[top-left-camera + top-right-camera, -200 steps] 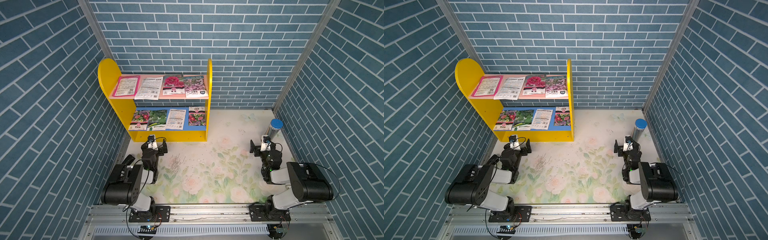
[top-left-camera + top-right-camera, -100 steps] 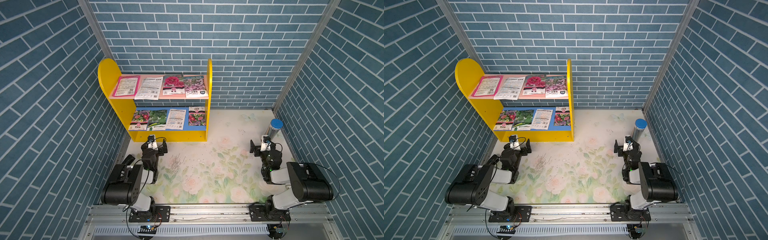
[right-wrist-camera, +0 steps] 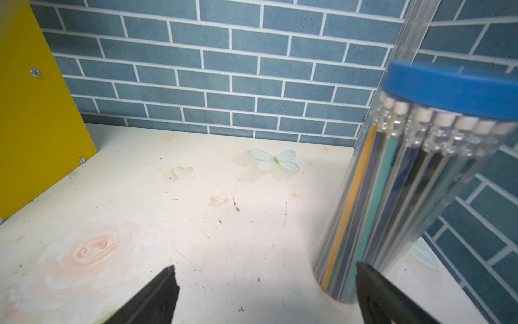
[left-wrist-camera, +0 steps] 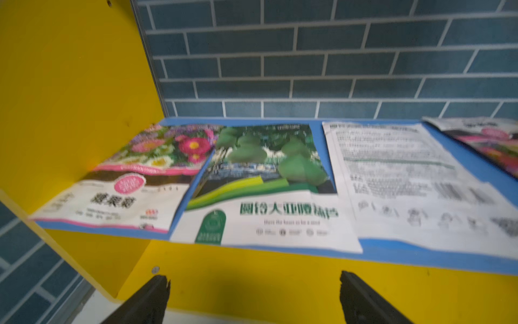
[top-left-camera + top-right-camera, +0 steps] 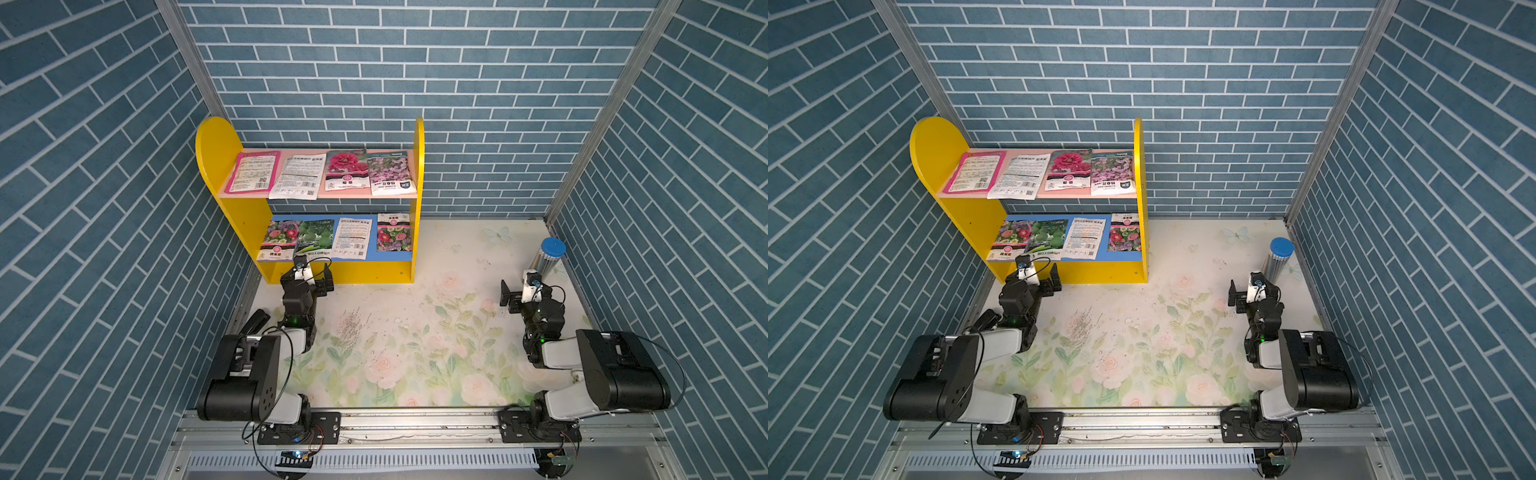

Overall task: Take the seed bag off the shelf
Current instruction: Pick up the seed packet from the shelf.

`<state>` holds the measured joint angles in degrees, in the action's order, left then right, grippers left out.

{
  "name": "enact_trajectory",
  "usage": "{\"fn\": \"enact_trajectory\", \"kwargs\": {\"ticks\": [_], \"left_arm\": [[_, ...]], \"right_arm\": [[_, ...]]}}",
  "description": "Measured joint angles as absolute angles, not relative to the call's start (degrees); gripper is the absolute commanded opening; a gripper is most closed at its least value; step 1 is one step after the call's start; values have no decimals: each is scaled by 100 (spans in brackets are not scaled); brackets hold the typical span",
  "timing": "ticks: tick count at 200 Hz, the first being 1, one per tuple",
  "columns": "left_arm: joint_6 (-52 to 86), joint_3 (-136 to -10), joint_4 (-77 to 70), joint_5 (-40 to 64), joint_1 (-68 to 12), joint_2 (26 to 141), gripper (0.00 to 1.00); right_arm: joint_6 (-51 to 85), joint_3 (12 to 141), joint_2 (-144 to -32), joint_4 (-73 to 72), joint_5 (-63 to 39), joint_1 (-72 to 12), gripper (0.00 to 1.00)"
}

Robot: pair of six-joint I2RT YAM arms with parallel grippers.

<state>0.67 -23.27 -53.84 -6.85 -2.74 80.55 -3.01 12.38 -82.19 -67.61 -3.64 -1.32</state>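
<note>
Floral tabletop; green seed bag lies on shelf.

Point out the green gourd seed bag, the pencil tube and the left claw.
green gourd seed bag (image 4: 260, 182), left wrist view, printed front.
pencil tube (image 5: 553, 248), in a top view, blue cap.
left claw (image 4: 253, 280), left wrist view, midway between fingertips.

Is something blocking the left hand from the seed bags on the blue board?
Nothing visible. The open left hand faces the yellow front of the shelf, just below the green seed bag overhanging the blue board.
</note>
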Motion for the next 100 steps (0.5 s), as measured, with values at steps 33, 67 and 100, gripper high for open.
{"fn": "enact_trajectory", "kwargs": {"ticks": [33,67,100], "left_arm": [[174,-2477,-4735,-862,-515,7535,100],[196,-3400,-3701,-1083,-1269,7290,100],[196,-4394,-2823,-1168,-1994,7081,100]], "right_arm": [[-303,1487,-7299,-5983,-143,-405,100],[-305,2045,-6311,-4703,287,-989,100],[-163,2692,-5577,-3524,578,-1446,100]]}}
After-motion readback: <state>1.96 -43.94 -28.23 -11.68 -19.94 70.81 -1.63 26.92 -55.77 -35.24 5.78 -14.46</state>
